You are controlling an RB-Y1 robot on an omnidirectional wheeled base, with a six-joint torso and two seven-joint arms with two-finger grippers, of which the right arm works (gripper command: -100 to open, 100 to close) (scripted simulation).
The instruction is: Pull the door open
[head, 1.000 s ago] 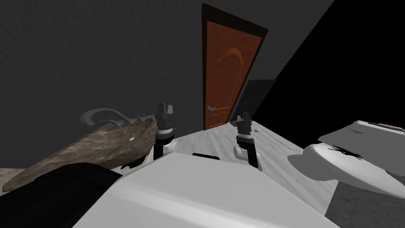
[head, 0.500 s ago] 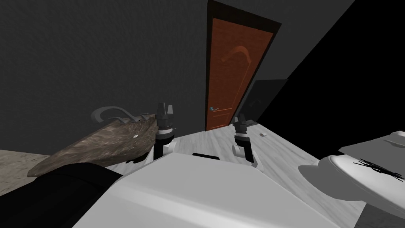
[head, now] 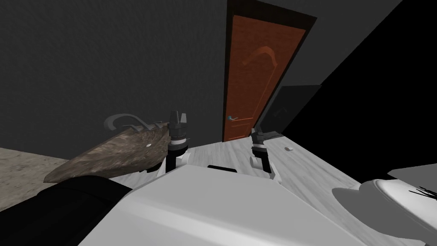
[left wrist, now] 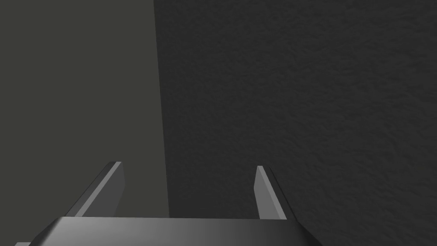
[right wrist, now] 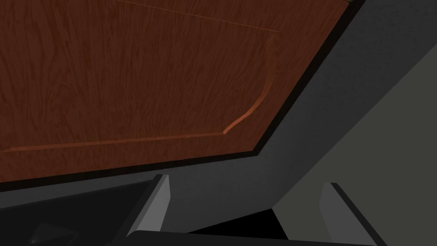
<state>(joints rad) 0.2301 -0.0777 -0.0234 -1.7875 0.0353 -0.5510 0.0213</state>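
Head view | door frame (head: 273, 16) cropped at top | handle (head: 232, 118) tiny | right hand (head: 257, 131) spread

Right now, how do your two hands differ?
The left gripper stands beside the counter, left of the door. The right gripper points at the door's wood panel. In the head view the left stands straight and the right slants toward the door. Both are open and empty.
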